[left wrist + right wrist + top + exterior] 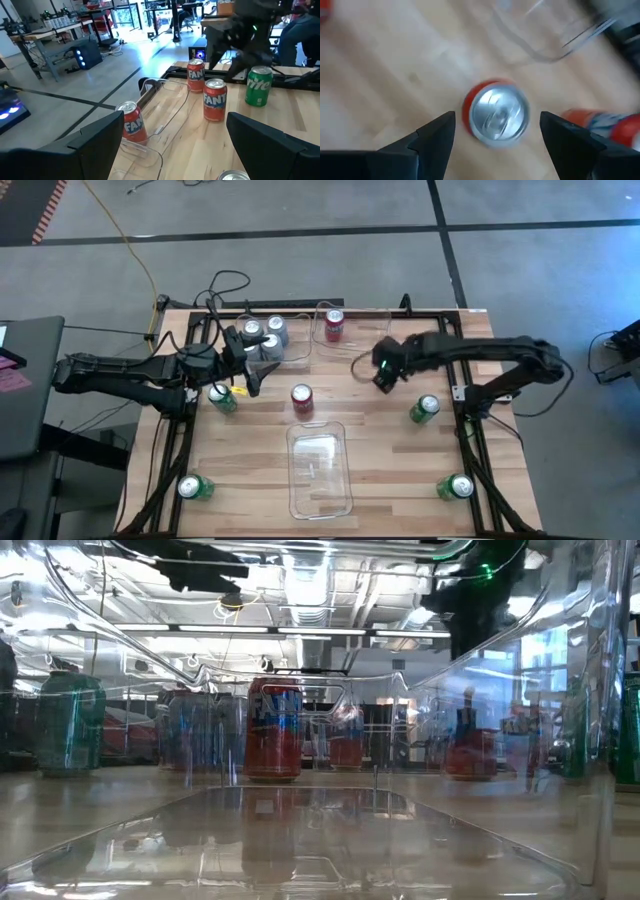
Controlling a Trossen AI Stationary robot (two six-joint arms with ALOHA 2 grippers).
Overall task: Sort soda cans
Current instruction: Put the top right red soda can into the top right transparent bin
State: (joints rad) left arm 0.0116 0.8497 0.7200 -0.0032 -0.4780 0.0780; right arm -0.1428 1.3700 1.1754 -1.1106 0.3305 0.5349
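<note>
Right gripper (497,132) hangs jaws-wide over a red Fanta can (496,113) at table centre-right, probably not touching. Left gripper (250,372), also wide, sits beside silver cans (262,337) upper left.

Wooden table (380,465), black frame round edge. Clear plastic bin (320,470) near front middle of table. Second clear bin (355,330) at back of table. Yellow cable (130,250) on grey floor. Black desk (25,385) left of table.
</note>
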